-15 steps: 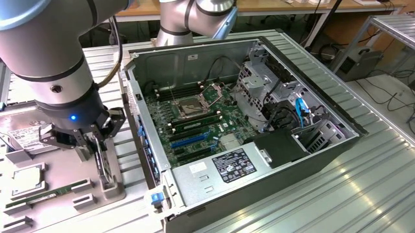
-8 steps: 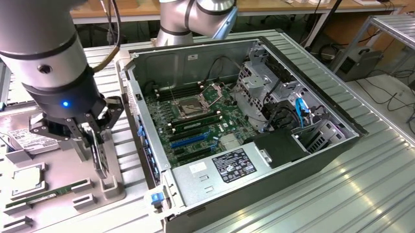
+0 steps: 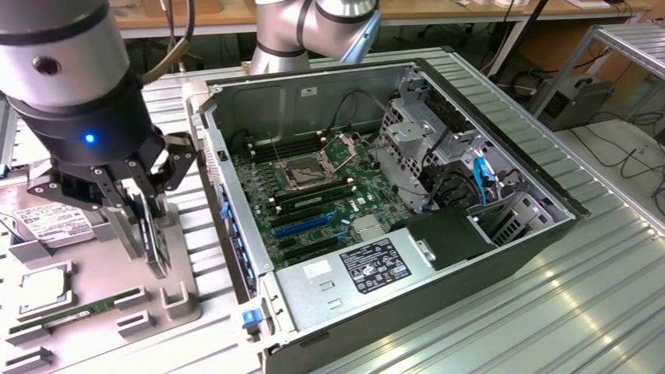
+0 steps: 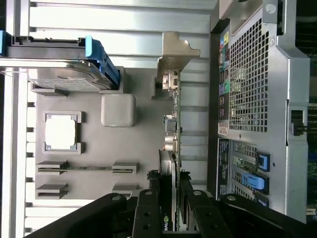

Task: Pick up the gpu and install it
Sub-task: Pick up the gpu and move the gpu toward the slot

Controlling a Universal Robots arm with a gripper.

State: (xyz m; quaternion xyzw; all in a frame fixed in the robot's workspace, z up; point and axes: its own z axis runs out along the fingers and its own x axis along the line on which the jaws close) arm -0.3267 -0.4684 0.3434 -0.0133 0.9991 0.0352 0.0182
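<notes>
my gripper is closed on the gpu, one finger on each flat face, and the thin black card stands on edge between them. it hangs over the grey tray at the exterior view's left, just beside the open computer case and outside it. i cannot tell whether the card's lower edge touches the tray. in the wrist view my gripper shows the same hold: the gpu runs away from my fingers edge-on, and its silver bracket is at the far end, near the back of the case. the tray holds other parts in their own moulded seats: a hard drive with a blue carrier, a square processor chip and a slim memory stick set between two small clips. in the exterior view the hard drive, the chip and the memory stick lie beside my fingers. the case lies on its side with the cover off; inside are the green motherboard with its long card slots, a grey power supply at the near end, a metal drive cage and a blue cable.
</notes>
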